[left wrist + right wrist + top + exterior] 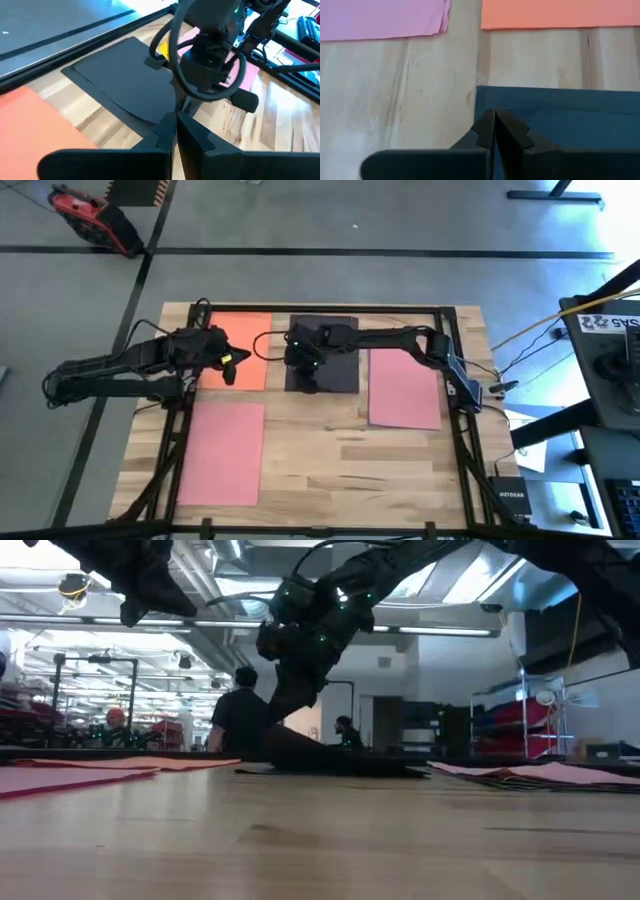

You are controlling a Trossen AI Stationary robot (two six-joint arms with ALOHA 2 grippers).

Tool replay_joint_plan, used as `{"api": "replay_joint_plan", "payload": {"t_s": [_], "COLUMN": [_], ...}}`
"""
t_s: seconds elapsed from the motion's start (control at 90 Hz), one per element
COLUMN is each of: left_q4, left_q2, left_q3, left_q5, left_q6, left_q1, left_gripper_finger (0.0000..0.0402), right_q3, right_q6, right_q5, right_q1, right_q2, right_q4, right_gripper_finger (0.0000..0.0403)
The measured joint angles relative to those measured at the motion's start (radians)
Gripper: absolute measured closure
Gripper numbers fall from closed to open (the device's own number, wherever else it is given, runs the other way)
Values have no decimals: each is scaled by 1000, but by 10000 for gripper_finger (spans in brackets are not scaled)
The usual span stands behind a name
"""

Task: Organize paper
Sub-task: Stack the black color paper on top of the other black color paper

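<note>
On the near left part of the wooden counter (pixel 330 460) a pink sheet (pixel 222 452) lies flat, its long side running along the left edge. Farther in, toward the right edge, a second pink sheet (pixel 405 387) lies flat, well apart from the first. Toward the far edge, near the middle, lies the black sheet (pixel 335 370); the right end effector (pixel 308 372) is over its near left part, fingers pressed together, tips down at the sheet. Just left of it, at the far edge, lies the orange sheet (pixel 245 345); the left end effector (pixel 229 366) hangs over it with fingers closed, gripping nothing. Beyond the counter, people (pixel 240 710) show in the room.
</note>
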Motion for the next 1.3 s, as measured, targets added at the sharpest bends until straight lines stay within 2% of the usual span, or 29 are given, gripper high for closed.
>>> {"api": "replay_joint_plan", "payload": {"t_s": [1.3], "left_q4": [0], "left_q2": [0], "left_q3": [0], "left_q5": [0], "left_q6": [6], "left_q1": [0], "left_gripper_finger": [402], "right_q3": [0], "right_q6": [-23], "right_q5": [-18], "right_q1": [1], "right_q2": [0], "right_q4": [75], "right_gripper_finger": [403]}}
